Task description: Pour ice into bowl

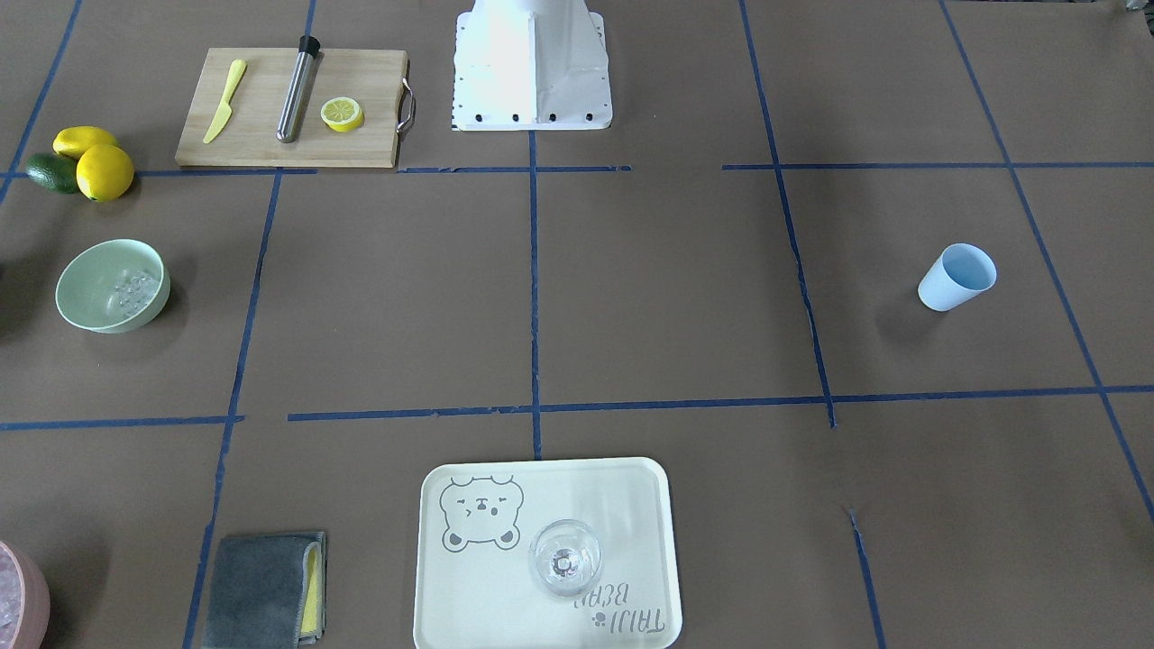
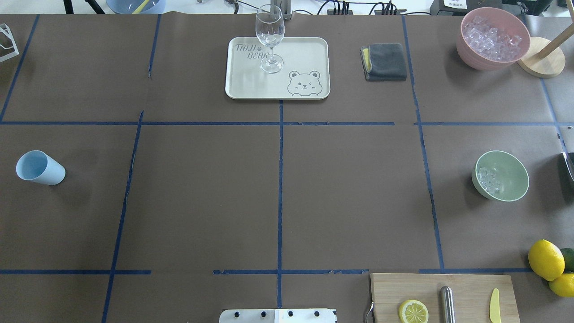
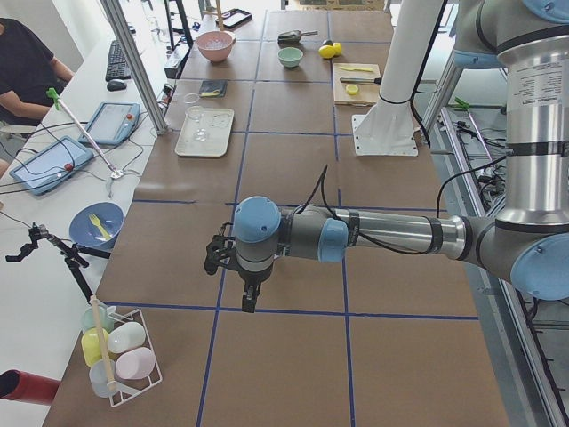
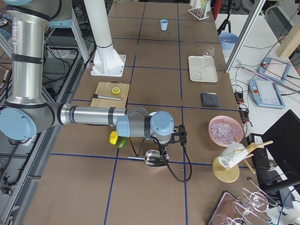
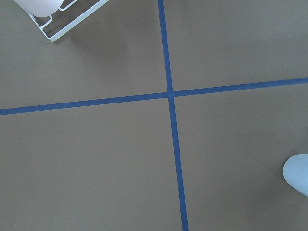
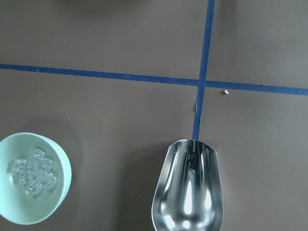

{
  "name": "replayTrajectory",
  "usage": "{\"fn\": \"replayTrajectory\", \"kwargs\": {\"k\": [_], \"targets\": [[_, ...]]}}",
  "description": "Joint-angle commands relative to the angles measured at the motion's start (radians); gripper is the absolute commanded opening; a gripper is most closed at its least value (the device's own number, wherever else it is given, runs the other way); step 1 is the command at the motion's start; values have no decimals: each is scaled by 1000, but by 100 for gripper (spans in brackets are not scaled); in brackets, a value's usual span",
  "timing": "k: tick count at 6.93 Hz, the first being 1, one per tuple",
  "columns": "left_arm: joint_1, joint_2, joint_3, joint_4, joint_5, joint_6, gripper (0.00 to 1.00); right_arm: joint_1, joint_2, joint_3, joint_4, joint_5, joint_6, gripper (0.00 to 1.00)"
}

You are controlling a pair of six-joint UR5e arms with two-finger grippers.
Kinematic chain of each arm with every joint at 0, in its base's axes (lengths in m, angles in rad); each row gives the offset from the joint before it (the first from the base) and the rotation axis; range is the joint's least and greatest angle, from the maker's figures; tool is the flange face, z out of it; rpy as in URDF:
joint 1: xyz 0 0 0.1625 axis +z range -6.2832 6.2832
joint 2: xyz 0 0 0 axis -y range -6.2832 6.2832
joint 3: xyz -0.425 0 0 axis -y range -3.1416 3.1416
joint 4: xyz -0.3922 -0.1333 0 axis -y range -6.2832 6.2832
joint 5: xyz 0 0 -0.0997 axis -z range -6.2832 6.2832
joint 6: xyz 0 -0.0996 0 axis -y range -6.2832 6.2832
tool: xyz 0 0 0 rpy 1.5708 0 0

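Brown paper crossed with blue tape covers the table. From across it, the bowl stands upright, mouth up, at the view's left, below the lemons. The ice lies inside it, heaped on the side nearer the table's middle. The light blue cup is well apart, at the opposite side.

From overhead, the bowl sits near the right edge, between the pink container and the cutting board. The cubes cluster on the left part of its floor.

From the end on my left, my left pincer hangs over the table, fingers pointing down. I cannot tell whether they are apart or together. The bowl is small, at the far end.

From the end on my right, my right pincer points down high above the metal scoop. The scoop's long axis runs along a tape line, handle toward the view's left. My fingers do not grip it.

My left wrist sees a tape cross, a wire rack corner and the cup's edge.

My right wrist sees the scoop running up and down the picture, its open mouth toward the top. The bowl sits apart at lower left, ice inside.
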Motion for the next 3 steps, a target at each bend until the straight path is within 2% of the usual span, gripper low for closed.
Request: {"fn": "replayTrajectory", "kwargs": {"k": [1, 3], "targets": [[-14, -7, 0, -1, 0, 1, 100, 0, 1, -2, 0, -1, 0, 100], [-18, -30, 7, -2, 46, 1, 100, 0, 2, 0, 0, 1, 0, 100]]}}
